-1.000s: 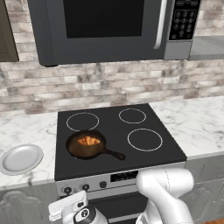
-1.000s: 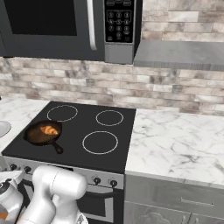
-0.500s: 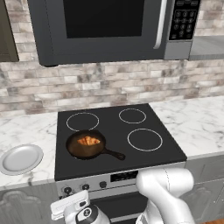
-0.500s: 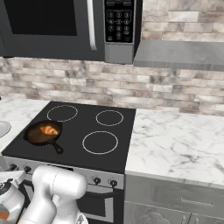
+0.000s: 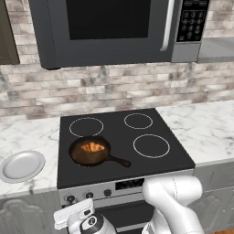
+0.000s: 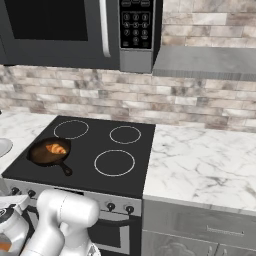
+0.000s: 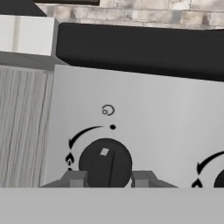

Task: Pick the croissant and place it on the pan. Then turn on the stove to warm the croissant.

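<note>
The golden croissant (image 5: 93, 147) (image 6: 56, 148) lies inside the dark pan (image 5: 78, 157) (image 6: 40, 157), which sits on the front left burner of the black stove (image 5: 114, 137) (image 6: 95, 145). My gripper (image 7: 109, 177) is low in front of the stove's silver panel (image 7: 166, 122), at the leftmost knob (image 7: 105, 164). One fingertip stands at each side of the knob, close against it. The knob's white mark points up, slightly left of the dot above it. In the left base view the hand (image 5: 82, 218) sits below the panel's left end.
A pale grey plate (image 5: 22, 166) rests on the marble counter left of the stove. The dark microwave (image 5: 114, 27) hangs overhead. A second knob (image 7: 218, 179) shows at the right edge of the hand view. Marble counter (image 6: 200, 165) stretches to the stove's right.
</note>
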